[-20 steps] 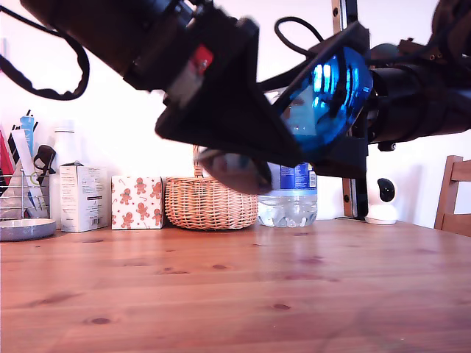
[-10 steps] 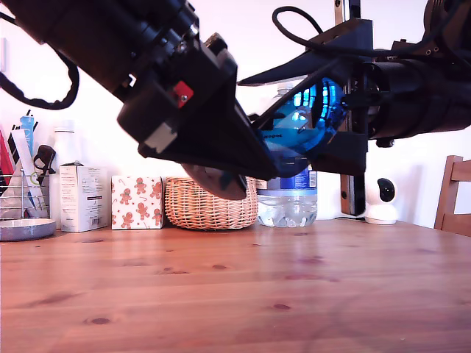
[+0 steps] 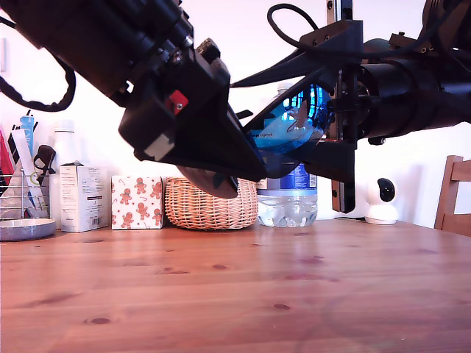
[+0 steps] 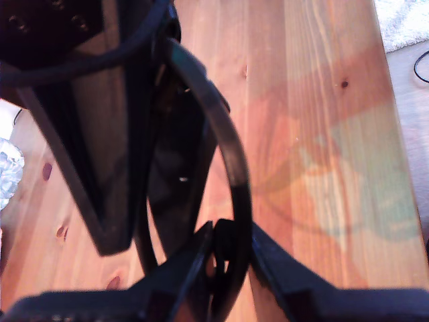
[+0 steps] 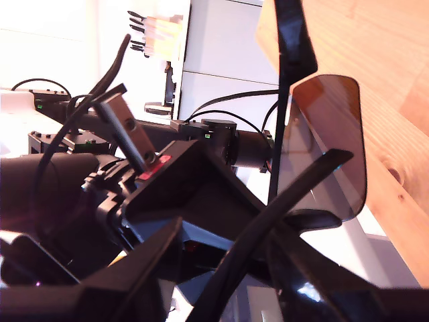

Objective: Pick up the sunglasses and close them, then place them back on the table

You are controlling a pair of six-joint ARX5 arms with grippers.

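Note:
The sunglasses (image 3: 291, 121), black-framed with a blue mirrored lens, hang high above the wooden table (image 3: 221, 294) between both arms. My second gripper (image 3: 333, 103) comes in from the exterior view's right and is open beside the frame by the lens. The second wrist view shows that lens (image 5: 328, 147) from behind, brown, with a thin arm crossing my second gripper (image 5: 234, 235). My first gripper (image 3: 243, 173) reaches in from the exterior view's left. In its wrist view a thin curved sunglasses arm (image 4: 231, 147) runs into my first gripper (image 4: 228, 238), which is shut on it.
Along the back wall stand a wire rack of pens (image 3: 22, 191), a white carton (image 3: 82, 197), a gingerbread-print box (image 3: 136, 202), a wicker basket (image 3: 210, 204), a water bottle (image 3: 288, 198) and a small white camera (image 3: 383, 200). A wooden chair (image 3: 455, 193) is at the exterior view's right.
My first gripper has drawn toward the exterior view's left. The sunglasses have turned, so the blue lens looks narrower and sits more behind that gripper. My second gripper shifted slightly left.

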